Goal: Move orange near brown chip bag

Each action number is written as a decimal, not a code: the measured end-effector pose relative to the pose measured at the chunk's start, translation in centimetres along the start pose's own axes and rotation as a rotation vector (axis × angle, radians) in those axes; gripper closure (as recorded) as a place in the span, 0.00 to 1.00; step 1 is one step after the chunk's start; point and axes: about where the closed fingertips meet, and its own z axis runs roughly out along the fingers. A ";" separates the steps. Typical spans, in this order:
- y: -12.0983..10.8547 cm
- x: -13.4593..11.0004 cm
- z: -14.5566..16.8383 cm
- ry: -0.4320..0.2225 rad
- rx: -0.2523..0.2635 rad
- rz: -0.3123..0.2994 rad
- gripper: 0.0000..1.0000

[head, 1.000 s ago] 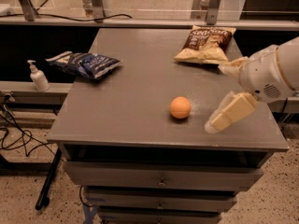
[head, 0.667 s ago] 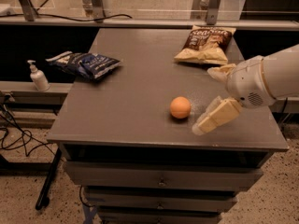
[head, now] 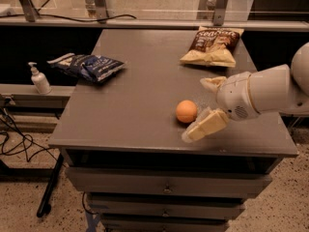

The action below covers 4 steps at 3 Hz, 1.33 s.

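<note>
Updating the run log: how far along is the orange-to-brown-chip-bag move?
Done: the open gripper sits at the orange, near the table front. In hand: nothing; the orange rests on the table, not yet grasped. Left: grasp it and carry it to the brown chip bag at the back.

Bare tabletop (head: 135, 105) around gripper (head: 195, 109) at orange (head: 185, 111)

On the bench (head: 145, 105), the orange (head: 186, 111) sits centre-right near the front edge, the tool (head: 195, 109) just right of it; the brown chip bag (head: 211, 46) lies behind, upper right; another bag (head: 87, 66) lies upper left
</note>
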 end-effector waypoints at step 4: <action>-0.8 1.7 2.5 0.000 0.018 0.122 0.64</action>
